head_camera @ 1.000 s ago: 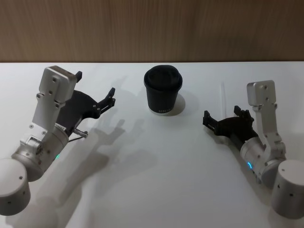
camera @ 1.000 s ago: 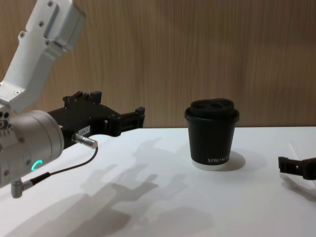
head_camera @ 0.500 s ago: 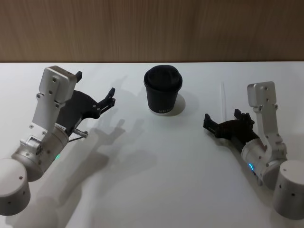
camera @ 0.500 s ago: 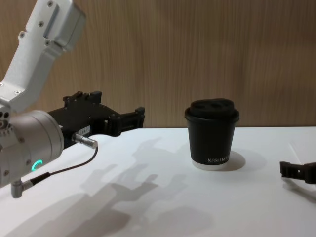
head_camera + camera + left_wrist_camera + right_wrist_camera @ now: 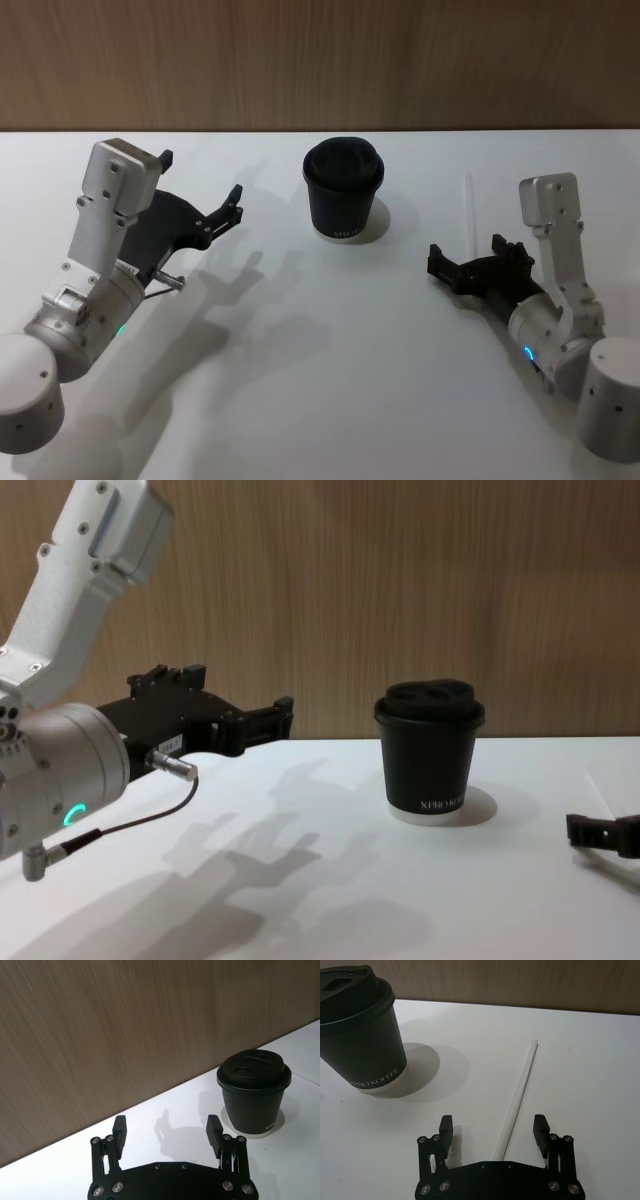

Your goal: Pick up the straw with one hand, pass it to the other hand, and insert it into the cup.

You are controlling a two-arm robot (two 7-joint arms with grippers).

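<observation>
**A:** What's at the far left?

**B:** The left tool [image 5: 202, 173] is held above the white counter [image 5: 330, 380], well to the left of the cup. Its two fingers are spread wide. In the chest view it sits clear of the surface and throws a shadow below. A thin black cable [image 5: 120, 825] loops from its silver wrist.

**A:** And in the middle?

**B:** The cup [image 5: 343, 195] stands upright on the counter near the wood-panelled wall [image 5: 320, 60], with its black domed lid on. It has small white lettering low on its side and a white rim at the base. Neither tool touches it.

**A:** Where's the straw?

**B:** The straw [image 5: 467, 205] lies flat on the counter to the right of the cup and apart from it, running roughly toward the wall.

**A:** And the right side?

**B:** The right tool [image 5: 470, 250] is low over the near end of the straw, fingers spread. In the right wrist view the straw [image 5: 520, 1095] passes between the two fingers, with a gap on each side. I can't tell whether the tool's body touches it.
</observation>
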